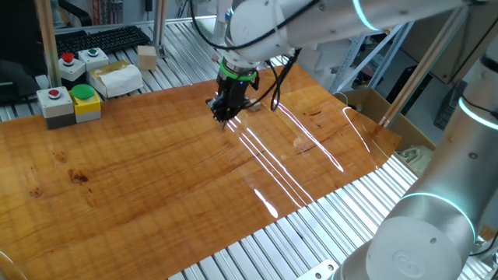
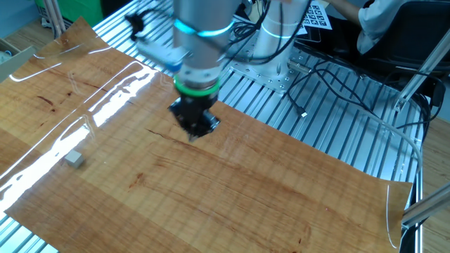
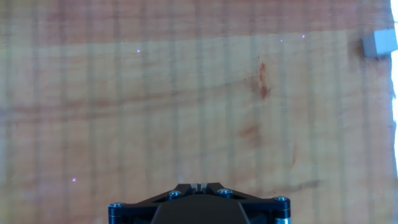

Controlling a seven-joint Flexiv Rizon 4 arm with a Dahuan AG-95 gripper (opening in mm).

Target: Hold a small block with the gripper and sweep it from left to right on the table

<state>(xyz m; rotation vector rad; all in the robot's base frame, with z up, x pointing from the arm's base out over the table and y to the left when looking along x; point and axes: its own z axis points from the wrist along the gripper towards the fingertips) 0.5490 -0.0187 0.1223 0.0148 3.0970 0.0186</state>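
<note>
Pincer [image 2: 194,131] well above the surface [image 2: 232,190], tips pressed together on nothing; small block [image 2: 74,159] sits well apart, at the hand view's top-right corner [image 3: 379,43].

one fixed view looks down across the table [image 1: 156,179] from a long side, arm base close by. the other fixed view faces it from the opposite side, higher. hand view stares straight down. all three share the board around the gripper [image 1: 225,117].
</note>
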